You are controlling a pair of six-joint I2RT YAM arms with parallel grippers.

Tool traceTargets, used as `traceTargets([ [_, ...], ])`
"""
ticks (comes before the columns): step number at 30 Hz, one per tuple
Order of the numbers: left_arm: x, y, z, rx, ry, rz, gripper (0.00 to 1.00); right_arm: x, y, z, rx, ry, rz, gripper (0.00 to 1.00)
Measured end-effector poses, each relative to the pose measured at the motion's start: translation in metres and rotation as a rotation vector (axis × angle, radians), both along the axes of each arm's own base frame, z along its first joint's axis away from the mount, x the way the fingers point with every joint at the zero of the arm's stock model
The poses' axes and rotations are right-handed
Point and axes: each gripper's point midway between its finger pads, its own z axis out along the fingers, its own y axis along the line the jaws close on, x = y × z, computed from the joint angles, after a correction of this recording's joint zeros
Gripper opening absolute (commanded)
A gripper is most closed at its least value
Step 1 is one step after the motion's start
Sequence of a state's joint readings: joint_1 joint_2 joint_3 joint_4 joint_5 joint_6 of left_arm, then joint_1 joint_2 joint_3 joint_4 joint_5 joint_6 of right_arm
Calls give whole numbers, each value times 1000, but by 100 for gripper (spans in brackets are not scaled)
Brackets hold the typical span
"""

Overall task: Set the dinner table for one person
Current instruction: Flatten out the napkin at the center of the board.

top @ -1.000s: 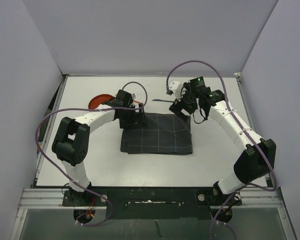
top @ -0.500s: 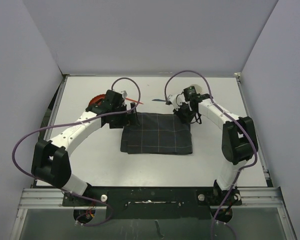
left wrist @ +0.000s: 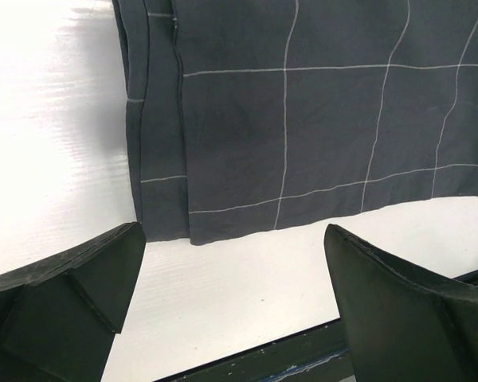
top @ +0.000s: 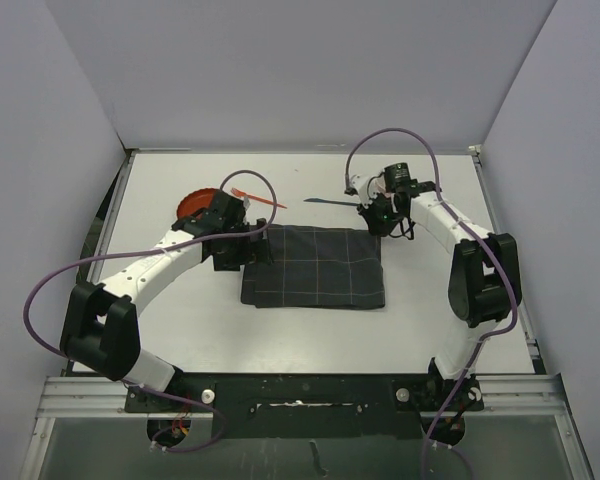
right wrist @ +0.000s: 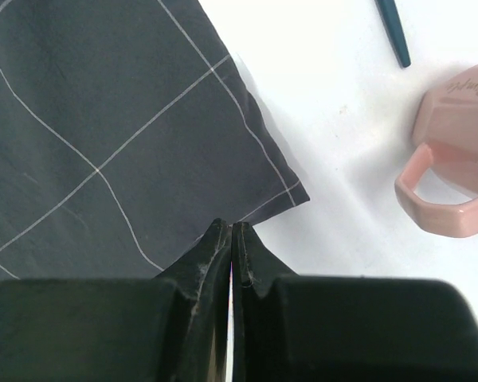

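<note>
The white dinner table [top: 430,300] carries a dark grid-lined mat [top: 315,265], which also shows in the left wrist view [left wrist: 319,111] and the right wrist view [right wrist: 103,135]. My left gripper [top: 242,250] hovers at the mat's left edge, open with only bare table between its fingers [left wrist: 72,294]. My right gripper [top: 380,220] is shut, its tips [right wrist: 233,229] at the mat's edge close to the far right corner. Whether cloth is pinched does not show.
A red plate [top: 198,203] lies at the far left, partly under the left arm. An orange utensil [top: 257,198] and a dark blue one [top: 330,201] [right wrist: 392,32] lie beyond the mat. A pink cup [right wrist: 454,151] stands near the right gripper.
The right gripper has shut and shifted to the mat's far right corner. The left gripper drew back from the mat's far left corner to its left edge, still open.
</note>
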State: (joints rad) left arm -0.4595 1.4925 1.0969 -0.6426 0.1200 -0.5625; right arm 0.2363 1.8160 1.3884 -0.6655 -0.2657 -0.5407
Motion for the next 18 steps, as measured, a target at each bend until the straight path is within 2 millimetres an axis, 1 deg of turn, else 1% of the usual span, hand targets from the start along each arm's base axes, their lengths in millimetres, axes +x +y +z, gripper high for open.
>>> traceTargets([
  [3, -1, 0, -2, -1, 7, 5, 98, -3, -1, -6, 8, 14, -1, 0],
  [7, -2, -1, -1, -11, 10, 6, 98, -5, -5, -19, 14, 45, -9, 0],
  [10, -3, -3, -1, -19, 15, 8, 98, -6, -12, -27, 21, 64, -23, 0],
  [15, -4, -8, -1, -27, 15, 4, 98, -1, -23, -32, 42, 64, -49, 0],
  [18, -6, -10, -6, -31, 15, 3, 98, 2, -27, -37, 48, 64, -57, 0],
])
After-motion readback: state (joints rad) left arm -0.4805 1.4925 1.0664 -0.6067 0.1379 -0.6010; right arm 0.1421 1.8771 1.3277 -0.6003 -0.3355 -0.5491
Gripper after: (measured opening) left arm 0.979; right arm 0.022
